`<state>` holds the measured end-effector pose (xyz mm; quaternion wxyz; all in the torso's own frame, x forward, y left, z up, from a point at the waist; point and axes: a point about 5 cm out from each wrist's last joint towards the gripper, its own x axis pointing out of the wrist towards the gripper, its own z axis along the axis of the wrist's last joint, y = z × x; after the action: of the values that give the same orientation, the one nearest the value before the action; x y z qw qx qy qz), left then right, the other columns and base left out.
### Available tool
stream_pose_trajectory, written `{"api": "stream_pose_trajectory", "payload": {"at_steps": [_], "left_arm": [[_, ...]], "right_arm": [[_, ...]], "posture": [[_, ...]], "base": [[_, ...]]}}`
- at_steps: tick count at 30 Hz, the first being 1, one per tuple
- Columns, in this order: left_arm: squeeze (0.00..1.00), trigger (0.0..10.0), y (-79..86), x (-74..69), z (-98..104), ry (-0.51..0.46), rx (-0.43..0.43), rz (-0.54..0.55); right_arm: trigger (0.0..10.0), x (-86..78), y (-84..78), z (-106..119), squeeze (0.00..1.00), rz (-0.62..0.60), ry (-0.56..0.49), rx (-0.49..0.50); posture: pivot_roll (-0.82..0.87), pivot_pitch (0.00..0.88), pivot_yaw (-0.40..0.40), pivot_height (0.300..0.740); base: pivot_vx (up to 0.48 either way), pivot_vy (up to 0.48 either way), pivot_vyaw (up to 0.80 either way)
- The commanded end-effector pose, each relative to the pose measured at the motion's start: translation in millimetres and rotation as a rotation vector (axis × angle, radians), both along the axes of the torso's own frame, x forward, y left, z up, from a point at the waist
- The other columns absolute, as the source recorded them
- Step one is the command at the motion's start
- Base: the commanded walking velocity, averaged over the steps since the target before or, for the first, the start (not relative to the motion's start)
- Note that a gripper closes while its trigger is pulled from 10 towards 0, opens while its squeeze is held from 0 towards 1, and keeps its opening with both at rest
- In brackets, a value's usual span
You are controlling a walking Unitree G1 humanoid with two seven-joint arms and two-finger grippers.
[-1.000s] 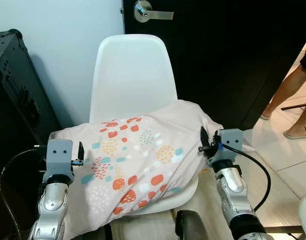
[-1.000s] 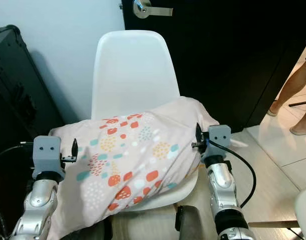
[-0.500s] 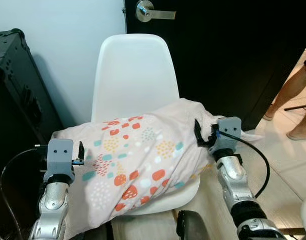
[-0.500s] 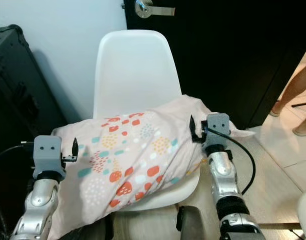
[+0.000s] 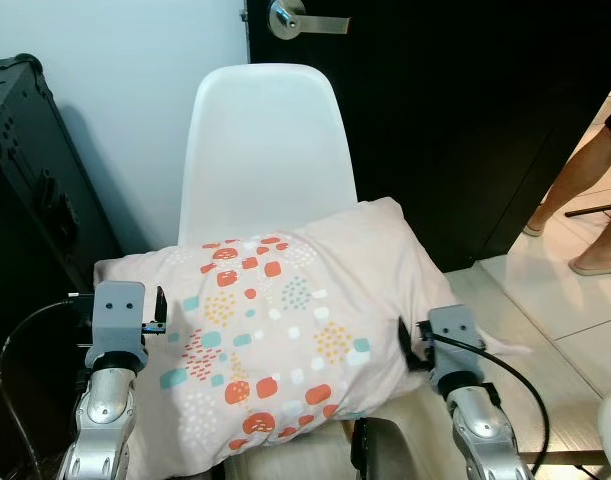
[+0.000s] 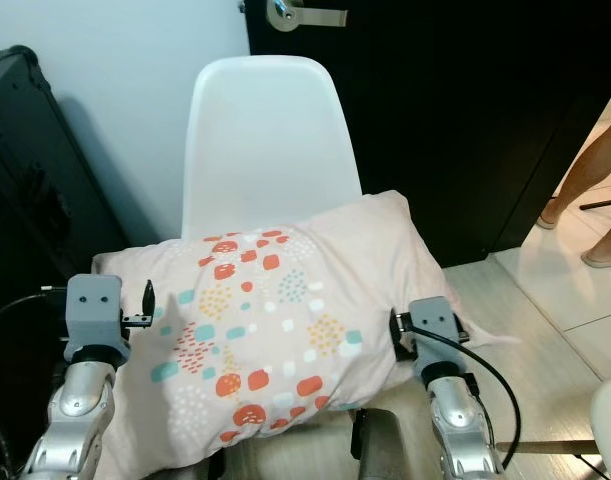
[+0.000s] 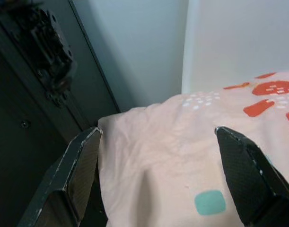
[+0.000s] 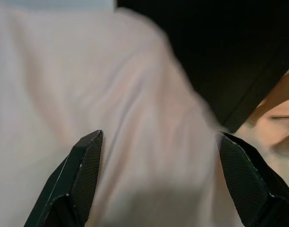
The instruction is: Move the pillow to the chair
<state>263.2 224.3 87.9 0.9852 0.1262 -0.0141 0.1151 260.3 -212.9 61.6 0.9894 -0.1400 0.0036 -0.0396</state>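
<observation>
Pale pink pillow (image 5: 285, 330) with red, teal and yellow dots lies across the seat of the white chair (image 5: 262, 150), overhanging its front edge and left side. Left pincer (image 7: 158, 175): fingers spread wide, the pillow's left corner between them, no grip seen. Right pincer (image 8: 158, 179): fingers likewise apart, at the pillow's right edge, fabric blurred just ahead. Black case (image 5: 25, 180) stands left of the chair. Dark door (image 5: 465, 110) behind. A person's legs (image 5: 585, 190) at far right.
</observation>
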Motion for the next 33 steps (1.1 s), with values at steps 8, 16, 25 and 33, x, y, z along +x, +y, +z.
{"api": "stream_pose_trajectory", "payload": {"at_steps": [8,16,25,33], "left_arm": [[0.0,10.0,0.5,-2.3,-0.1,0.006,0.017,-0.005],[0.0,10.0,-0.4,1.9,0.9,-0.005,0.003,-0.002],[0.0,10.0,-14.3,21.2,2.6,-0.012,-0.019,-0.045],[0.0,10.0,-24.6,36.3,12.5,-0.043,-0.008,-0.085]], "right_arm": [[10.0,-46.0,-10.7,25.8,0.0,-0.08,-0.144,-0.054],[10.0,-33.5,-11.9,35.3,0.0,-0.137,-0.203,0.033],[10.0,46.0,21.2,18.4,0.0,-0.048,-0.073,0.37],[10.0,78.9,51.0,41.2,0.0,0.165,-0.055,0.353]], "posture": [[0.0,0.038,-0.048,0.585],[-0.01,0.024,-0.034,0.585],[-0.01,0.0,-0.025,0.585],[0.0,0.0,-0.038,0.585]], "base": [[0.0,0.0,0.0],[0.0,0.0,0.0],[0.0,0.0,0.0],[0.0,0.0,0.0]]}}
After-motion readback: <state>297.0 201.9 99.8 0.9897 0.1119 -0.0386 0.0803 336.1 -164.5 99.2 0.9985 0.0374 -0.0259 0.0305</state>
